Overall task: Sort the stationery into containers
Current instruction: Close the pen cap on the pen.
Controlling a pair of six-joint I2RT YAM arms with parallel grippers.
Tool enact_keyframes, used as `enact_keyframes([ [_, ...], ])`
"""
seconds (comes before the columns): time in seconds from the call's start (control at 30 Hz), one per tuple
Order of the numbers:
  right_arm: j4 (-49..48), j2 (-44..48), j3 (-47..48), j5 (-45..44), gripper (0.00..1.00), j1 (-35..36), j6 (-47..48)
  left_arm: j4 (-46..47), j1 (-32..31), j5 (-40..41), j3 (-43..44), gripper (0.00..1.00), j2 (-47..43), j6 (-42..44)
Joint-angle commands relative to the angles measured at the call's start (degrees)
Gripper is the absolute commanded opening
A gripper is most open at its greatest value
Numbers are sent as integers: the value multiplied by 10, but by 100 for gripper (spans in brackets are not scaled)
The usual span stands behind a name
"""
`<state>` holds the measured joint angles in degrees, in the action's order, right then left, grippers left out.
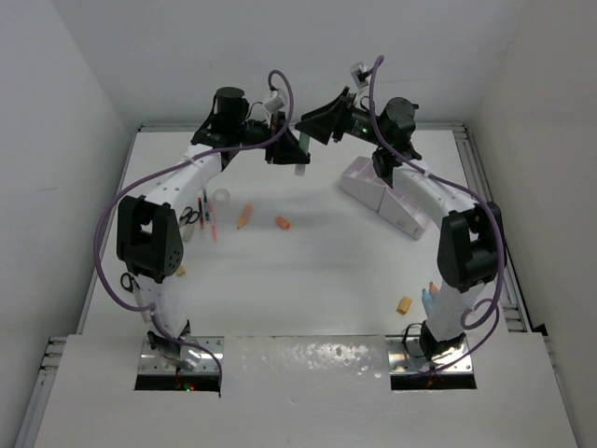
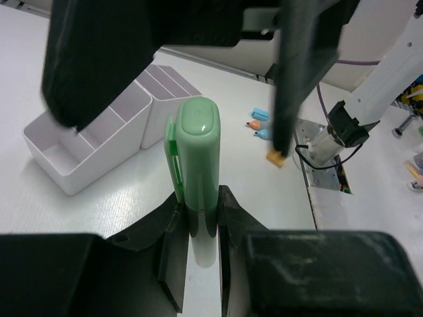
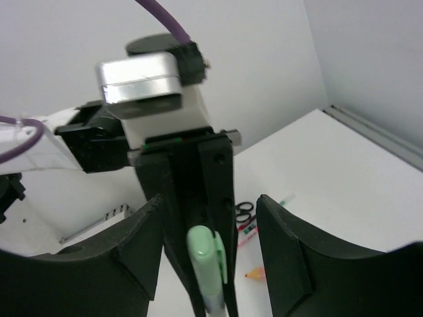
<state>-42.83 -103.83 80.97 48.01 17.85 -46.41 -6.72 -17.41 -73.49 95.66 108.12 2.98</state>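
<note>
l hand (image 2: 198,210) pinches green pen (image 2: 198,148), cap pointing straight out.

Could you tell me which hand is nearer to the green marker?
Left. The left hand is shut on the green marker, gripping its body below the cap. The right hand is open, its fingers standing either side of the marker without touching it.

No legible text or labels anywhere

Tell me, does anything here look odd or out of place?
Nothing looks broken or spilled. One curiosity: the left gripper holds a green marker in mid-air, with the right gripper open just in front of it.
</note>
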Motion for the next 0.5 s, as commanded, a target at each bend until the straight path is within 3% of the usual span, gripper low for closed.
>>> enact_keyframes([
  [0.0, -1, -8, 12, 0, 56, 6, 16, 8, -6, -15, 20, 0, -11, 11],
  [0.1, 4, -9, -2, -3, 50, 8, 19, 11, -6, -17, 22, 0, -11, 6],
  [0.13, 0, -9, -12, -5, 38, 7, 17, 11, -6, -17, 22, 0, -12, 6],
  [0.23, -17, -3, -37, -5, 16, 9, 10, 21, -5, -15, 22, 0, -11, -5],
  [0.27, -22, 2, -45, -5, 3, 10, 10, 47, -3, -13, 20, 0, -10, -23],
  [0.37, -44, 13, -90, -8, 0, 18, 9, 158, 4, -13, 14, 0, -6, -108],
  [0.47, -59, 25, -131, -23, 0, 33, 21, 203, 3, -16, 37, 0, 6, -174],
])
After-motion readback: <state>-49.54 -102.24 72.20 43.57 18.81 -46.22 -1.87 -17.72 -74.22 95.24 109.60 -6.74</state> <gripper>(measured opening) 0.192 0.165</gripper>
